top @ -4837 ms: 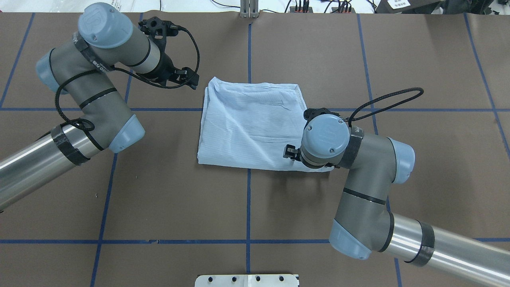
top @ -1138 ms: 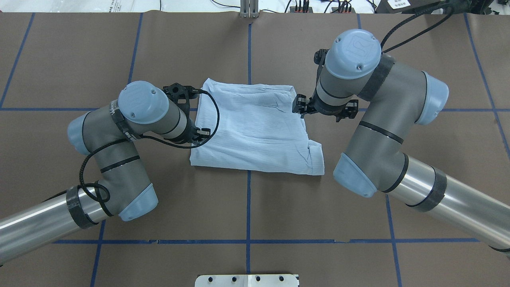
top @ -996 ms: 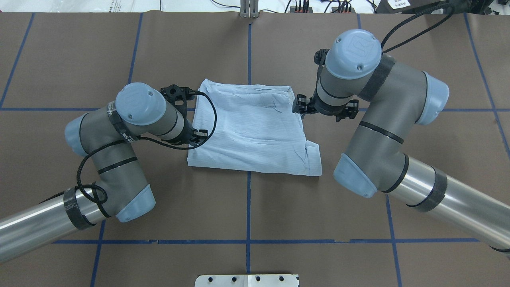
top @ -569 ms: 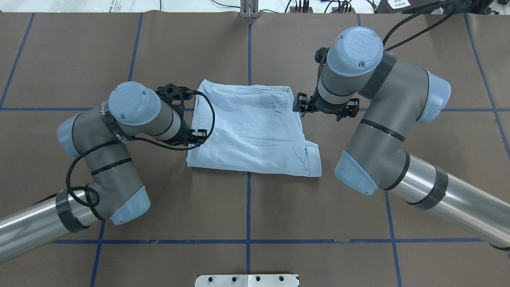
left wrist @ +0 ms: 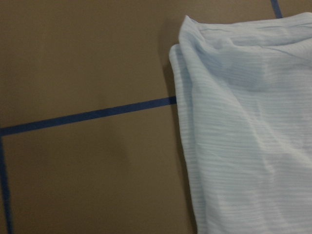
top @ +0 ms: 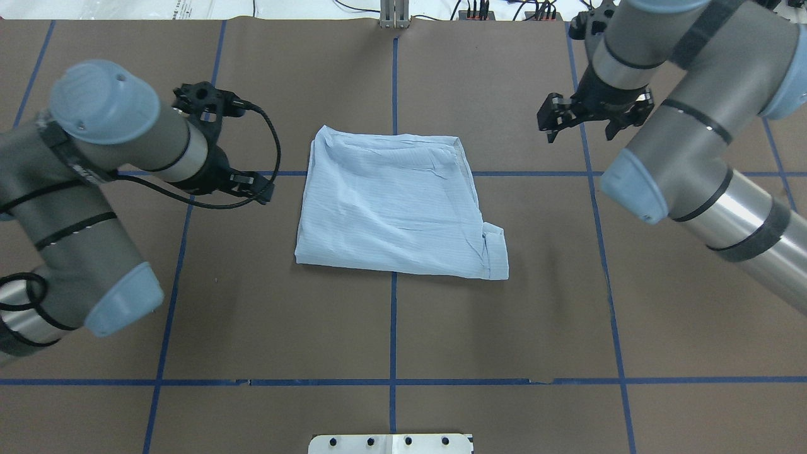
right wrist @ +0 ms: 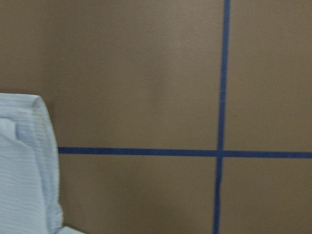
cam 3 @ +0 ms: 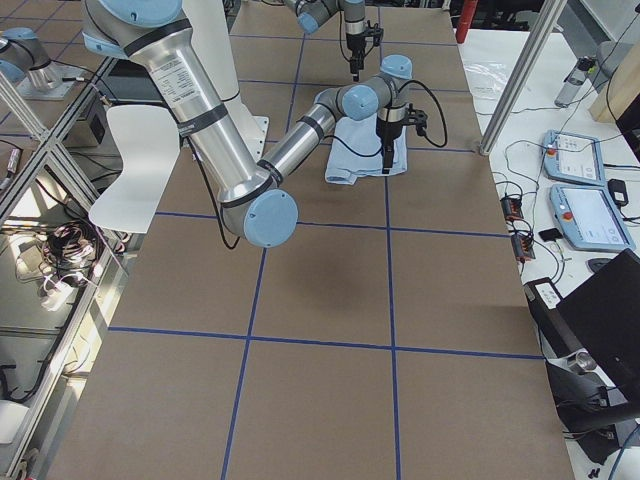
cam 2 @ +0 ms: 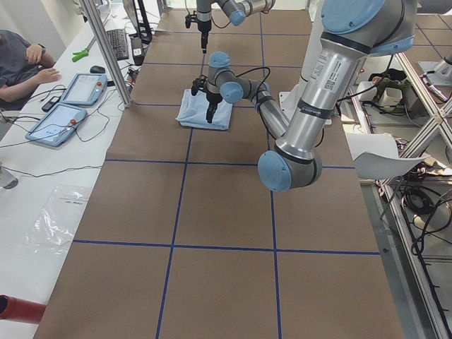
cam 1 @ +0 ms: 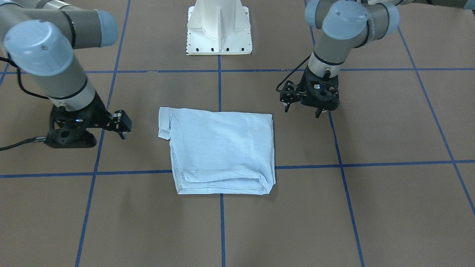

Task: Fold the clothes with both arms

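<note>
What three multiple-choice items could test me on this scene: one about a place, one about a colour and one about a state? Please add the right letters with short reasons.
1. Where is the shirt?
A. Inside a box.
B. On the table, between the left claw and the right claw.
C. Hanging from a hook.

2. What colour are the tape lines on the table?
A. Red.
B. Yellow.
C. Blue.

3. In what state is the shirt?
A. Folded into a compact, roughly rectangular shape.
B. Spread fully open with both sleeves out.
C. Lifted in the air.

Answers:
1 B: it lies on the brown surface, and each claw stands apart from it on its own side.
2 C: the grid is blue in every view.
3 A: stacked layers show along one edge, and neither claw touches it.
</note>
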